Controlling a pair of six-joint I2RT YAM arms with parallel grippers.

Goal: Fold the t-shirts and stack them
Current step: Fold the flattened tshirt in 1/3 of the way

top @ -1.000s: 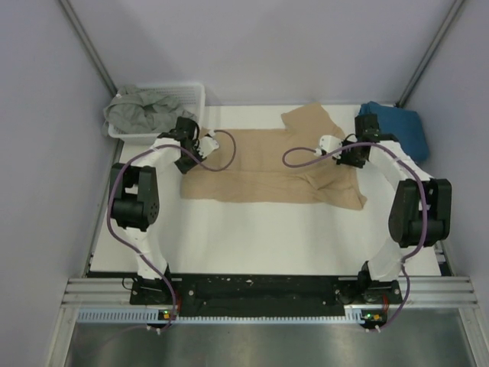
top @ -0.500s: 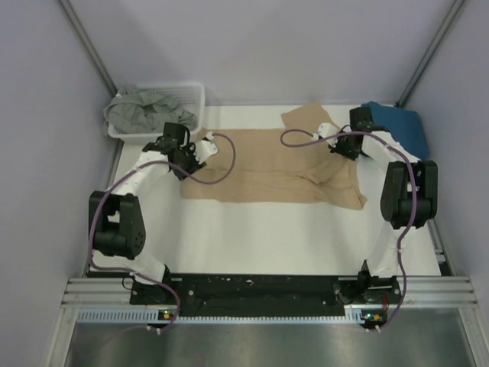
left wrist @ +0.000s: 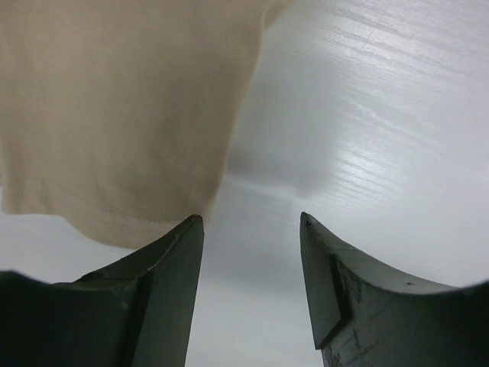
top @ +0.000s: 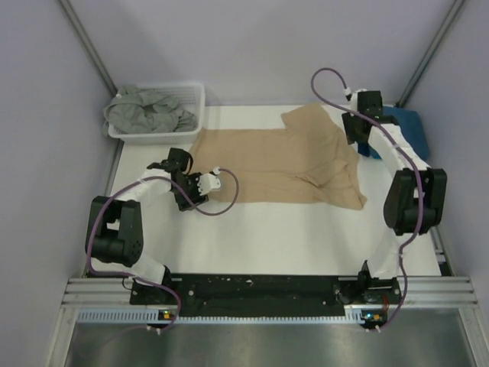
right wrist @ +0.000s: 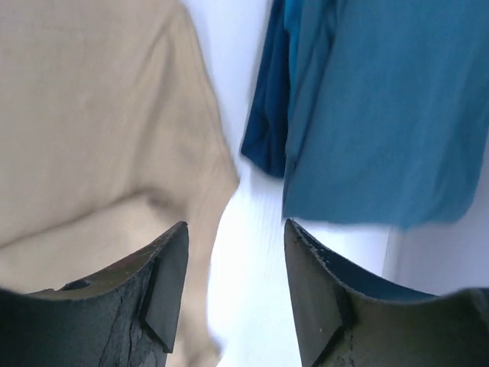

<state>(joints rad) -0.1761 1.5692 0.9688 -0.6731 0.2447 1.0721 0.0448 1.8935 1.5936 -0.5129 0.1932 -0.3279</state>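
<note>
The tan t-shirt (top: 275,164) lies spread flat on the white table, its hem corner (left wrist: 114,153) showing in the left wrist view. My left gripper (top: 189,197) hovers at the shirt's near-left corner, open (left wrist: 250,218), with only bare table between its fingers. My right gripper (top: 354,138) is over the far-right side, open (right wrist: 236,223) and holding nothing, above the gap between the tan shirt (right wrist: 99,138) and the teal-blue t-shirt (right wrist: 382,107). That teal shirt (top: 412,130) lies folded at the back right. A grey-green t-shirt (top: 145,111) is crumpled in the basket.
A white slatted basket (top: 192,93) stands at the back left corner. The table (top: 260,237) shows bare white surface in front of the tan shirt. Grey walls close in on the left, right and back.
Both grippers have opened and let go of the tan shirt. The left one moved toward the near side, the right one swung to the back right.
</note>
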